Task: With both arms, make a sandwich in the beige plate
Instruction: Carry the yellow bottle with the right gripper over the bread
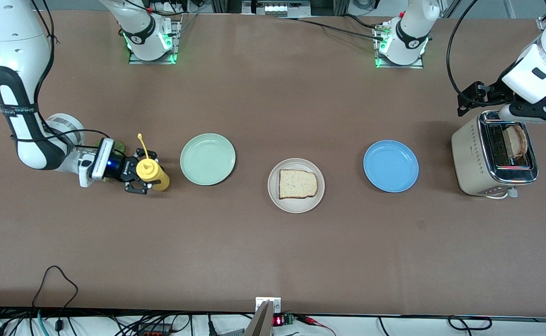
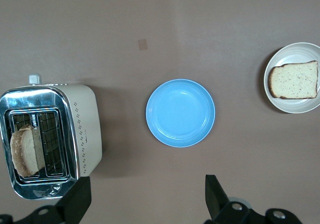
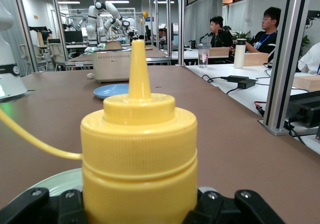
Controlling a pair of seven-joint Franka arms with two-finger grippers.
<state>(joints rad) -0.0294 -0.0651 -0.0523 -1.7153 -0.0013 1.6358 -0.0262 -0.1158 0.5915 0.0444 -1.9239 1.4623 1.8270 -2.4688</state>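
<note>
Table with three plates, toaster, mustard bottle; two arms.
Beige plate [image 1: 296, 185] mid-table, one bread slice [image 1: 297, 183] on it, between mint-green plate [image 1: 207, 159] and blue plate [image 1: 391, 166]. Right pincer [image 1: 143, 173] clamped around yellow squeeze bottle [image 1: 151, 171] beside the mint-green plate. Left pincer [image 2: 145, 196] over the toaster [image 1: 493, 155], fingers spread wide, empty; second slice [image 1: 517, 140] stands in a toaster slot.

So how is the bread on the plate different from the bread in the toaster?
The bread slice on the beige plate lies flat, its whole pale face showing; the slice in the toaster stands on edge in a slot, half sunk. The plate slice sits mid-table in the open, while the toaster slice is under the left end effector, at that arm's end of the table. Both have darker crusts.
</note>
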